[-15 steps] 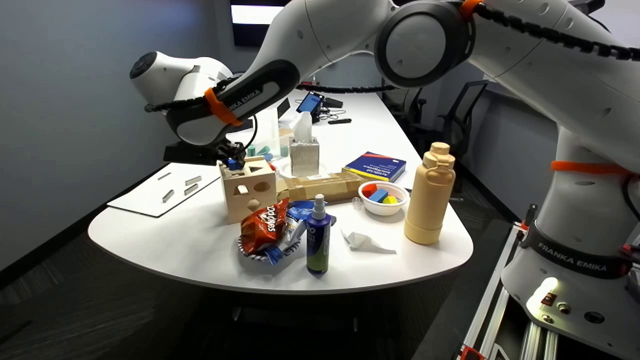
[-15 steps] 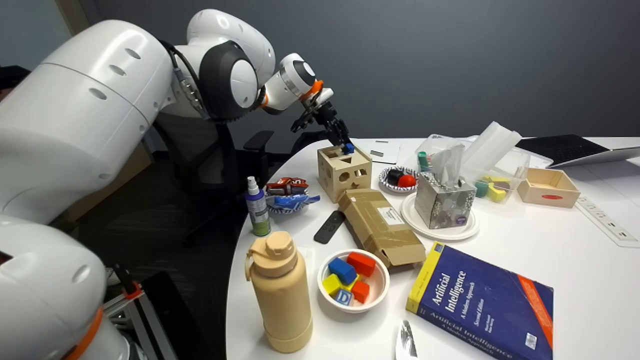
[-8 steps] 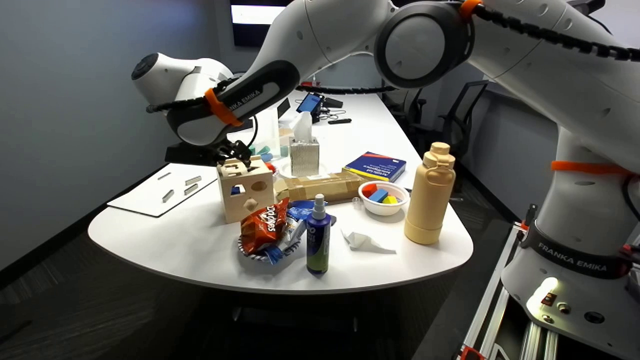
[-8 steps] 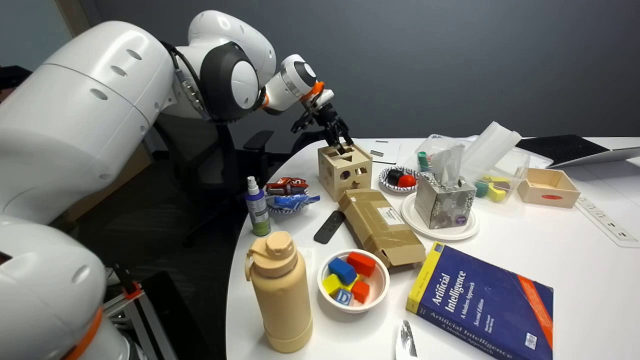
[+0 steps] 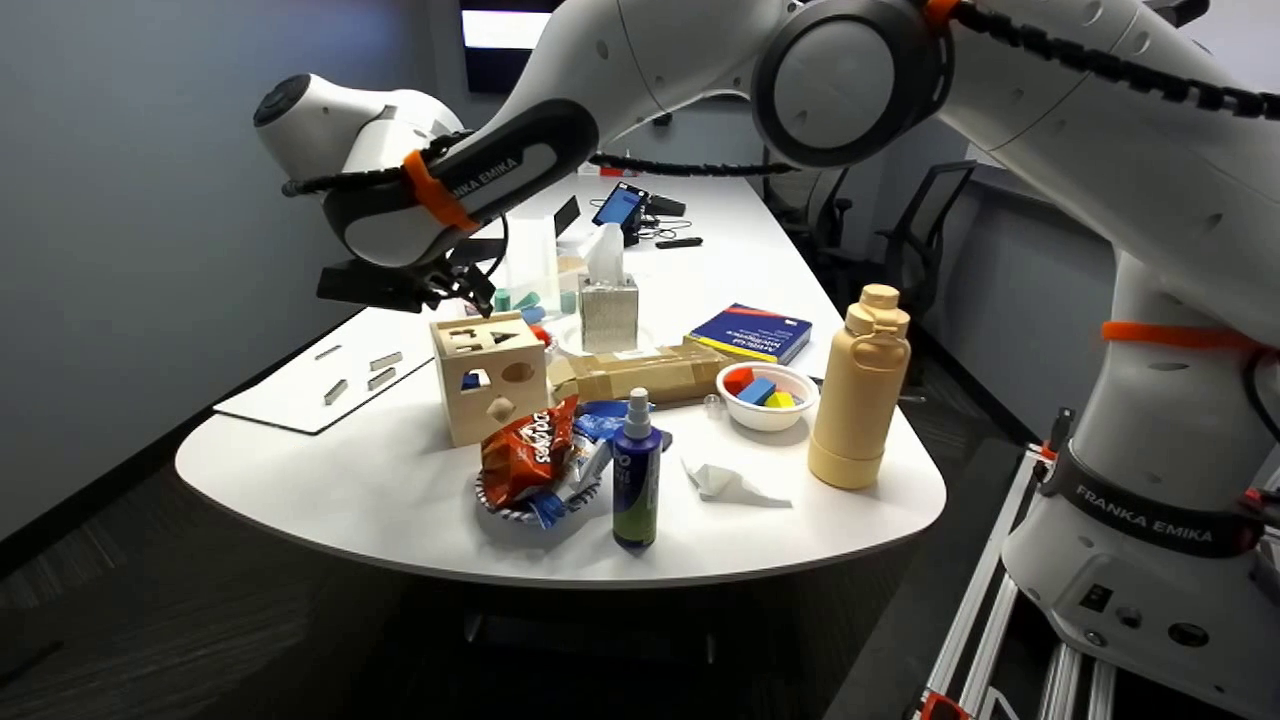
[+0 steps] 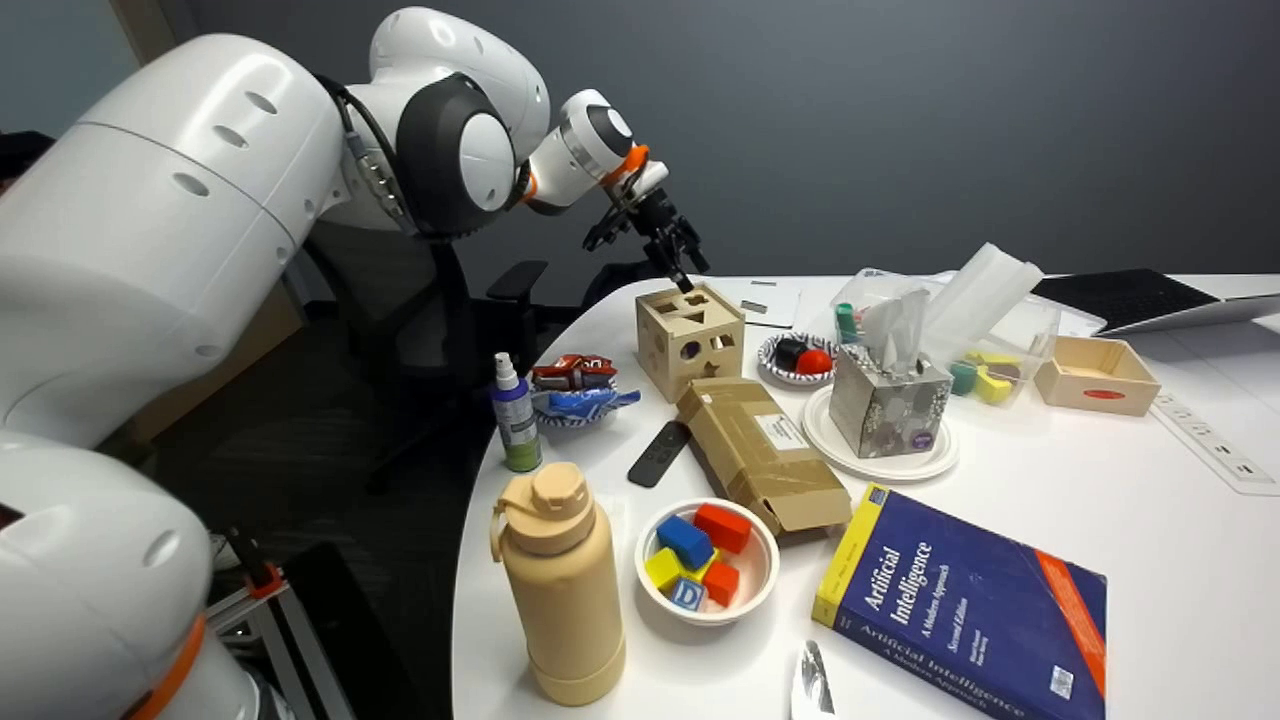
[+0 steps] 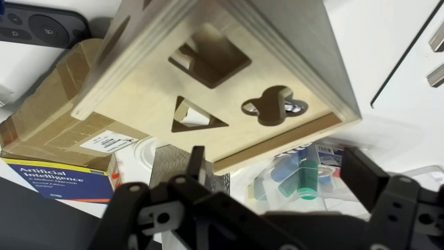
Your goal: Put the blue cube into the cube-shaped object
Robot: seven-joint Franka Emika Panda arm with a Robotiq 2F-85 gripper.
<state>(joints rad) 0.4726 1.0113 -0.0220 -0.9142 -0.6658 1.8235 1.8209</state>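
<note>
Probably done: gripper [image 7: 275, 161] spread, empty, just over wooden box [image 5: 497, 388] with blue cube [image 5: 470, 381] visible inside; swinging sideways before lifting clear could snag the box and drag it.

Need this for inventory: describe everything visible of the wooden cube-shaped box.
The cube-shaped box looks like bare pale wood. Its top has square, triangular and clover cutouts plus a recess along one edge; its sides have holes too, a blue piece showing through one. It stands upright on the table, beside the cardboard package; whether they touch is unclear.
</note>
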